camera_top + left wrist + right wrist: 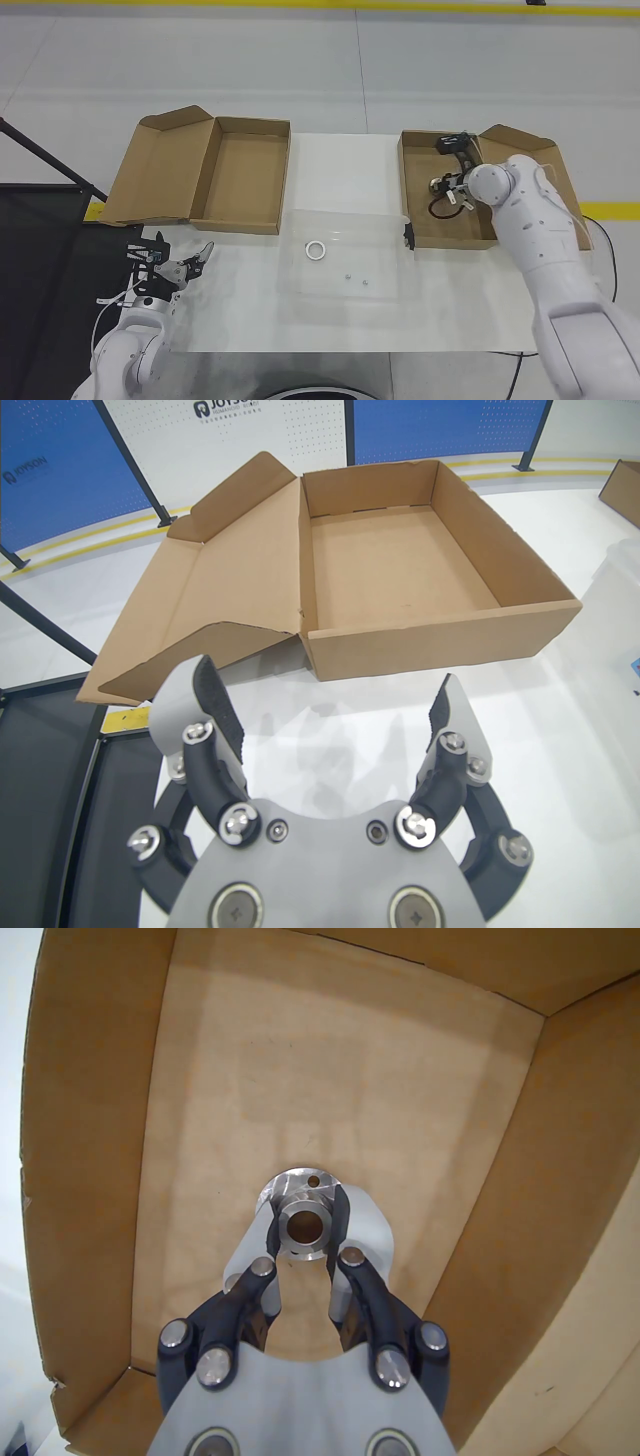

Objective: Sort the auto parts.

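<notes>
Lefty first: the left gripper [327,680] hangs over the near-left corner of the tabletop [500,710] with its fingers spread wide and nothing between them. Just beyond it sits the left cardboard box [400,565], lid flap folded out, nothing inside.

Mid-tabletop there's the clear bin [370,240], with a white ring [317,250] lying in it and a couple of tiny bits [347,275] nearer the front.

Over on the right, the right gripper [306,1215] is down inside the right cardboard box [350,1053], fingers clamped on the hub of a metal flanged bushing [295,1185]. It's low in the box, but I can't tell if the flange is actually touching the bottom.

So I'd call this the drop-off step for that bushing. Next move, imo: let the fingers go, come straight up so nothing clips the box walls, then head back to the bin for the ring.

Count, left to right: one idle gripper, two cardboard boxes, one bin, one ring, two tiny bits, one small dark thing [408,236] at the bin's right rim (too small to ID), one bushing.
</notes>
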Controlling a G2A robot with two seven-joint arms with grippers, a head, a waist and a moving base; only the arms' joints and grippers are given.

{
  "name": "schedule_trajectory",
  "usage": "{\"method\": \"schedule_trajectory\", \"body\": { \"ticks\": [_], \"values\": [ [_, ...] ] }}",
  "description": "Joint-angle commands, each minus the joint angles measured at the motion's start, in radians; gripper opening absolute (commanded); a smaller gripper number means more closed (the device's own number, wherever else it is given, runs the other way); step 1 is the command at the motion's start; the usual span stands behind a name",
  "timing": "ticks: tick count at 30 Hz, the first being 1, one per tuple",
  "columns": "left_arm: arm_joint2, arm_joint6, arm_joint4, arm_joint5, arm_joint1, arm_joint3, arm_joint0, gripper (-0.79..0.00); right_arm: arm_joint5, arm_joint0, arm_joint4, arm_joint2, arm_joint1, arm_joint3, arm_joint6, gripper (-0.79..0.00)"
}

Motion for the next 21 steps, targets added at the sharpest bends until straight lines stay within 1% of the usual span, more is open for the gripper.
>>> {"method": "schedule_trajectory", "body": {
  "ticks": [1,2,4,5,6,7,8,10,11,12,14,16,18,21],
  "values": [
    [0.000,0.000,0.000,0.000,0.000,0.000,0.000,0.000,-0.001,0.004,0.002,-0.003,-0.003,0.008,-0.001,-0.533],
    [0.000,0.000,0.000,0.000,0.000,0.000,0.000,0.000,-0.002,0.006,0.003,-0.004,-0.004,0.012,-0.003,-0.471],
    [0.000,0.000,0.000,0.000,0.000,0.000,0.000,0.000,-0.008,0.010,0.009,-0.003,-0.005,0.017,-0.009,-0.413],
    [0.000,0.000,0.000,0.000,0.000,0.000,0.000,0.000,-0.011,0.012,0.010,-0.001,-0.005,0.017,-0.012,-0.317],
    [0.000,0.000,0.000,0.000,0.000,0.000,0.000,0.000,-0.016,0.013,0.012,0.001,-0.004,0.015,-0.016,-0.317],
    [0.000,0.000,0.000,0.000,0.000,0.000,0.000,0.000,-0.018,0.014,0.012,0.004,-0.003,0.011,-0.020,-0.222],
    [0.000,0.000,0.000,0.000,0.000,0.000,0.000,0.000,-0.020,0.014,0.011,0.006,-0.001,0.005,-0.021,-0.157],
    [0.000,0.000,0.000,0.000,0.000,0.000,0.000,0.000,-0.023,0.012,0.008,0.014,0.004,-0.018,-0.026,-0.095],
    [0.000,0.000,0.000,0.000,0.000,0.000,0.000,0.000,-0.021,0.009,0.004,0.018,0.007,-0.033,-0.028,-0.083],
    [0.000,0.000,0.000,0.000,0.000,0.000,0.000,0.000,-0.025,0.004,0.005,0.025,0.011,-0.054,-0.030,-0.052],
    [0.000,0.000,0.000,0.000,0.000,0.000,0.000,0.000,-0.040,-0.012,0.010,0.042,0.021,-0.106,-0.031,-0.040],
    [0.000,0.000,0.000,0.000,0.000,0.000,0.000,0.000,-0.050,-0.036,0.007,0.064,0.034,-0.173,-0.026,-0.009],
    [0.000,0.000,0.000,0.000,0.000,0.000,0.000,0.000,-0.052,-0.069,0.005,0.093,0.050,-0.263,-0.015,0.000],
    [0.000,0.000,0.000,0.000,0.000,0.000,0.000,0.000,-0.058,-0.148,0.015,0.152,0.076,-0.455,0.011,0.000]
  ]
}}
